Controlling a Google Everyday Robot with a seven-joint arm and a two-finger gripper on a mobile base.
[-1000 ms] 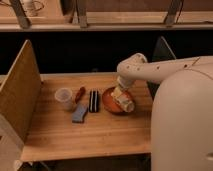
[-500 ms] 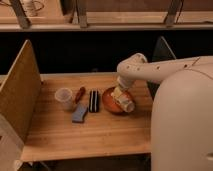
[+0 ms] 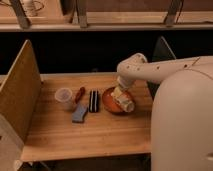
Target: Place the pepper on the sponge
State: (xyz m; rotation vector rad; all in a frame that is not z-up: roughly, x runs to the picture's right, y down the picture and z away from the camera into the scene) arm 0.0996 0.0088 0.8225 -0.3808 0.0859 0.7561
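Observation:
A slim red-orange pepper [image 3: 79,94] lies on the wooden table [image 3: 90,131], between a translucent cup and a black block. Just in front of it, toward the camera, the blue-grey sponge [image 3: 79,114] rests flat. My gripper [image 3: 124,102] hangs over a reddish-brown bowl [image 3: 111,100] at the table's right, well to the right of pepper and sponge. The white arm [image 3: 150,70] reaches in from the right and bends down to it. Nothing can be made out in the gripper.
A translucent cup [image 3: 64,98] stands left of the pepper. A black block with a white stripe [image 3: 93,100] lies between pepper and bowl. A tall board [image 3: 20,92] walls the table's left side. My white body [image 3: 182,125] fills the right foreground.

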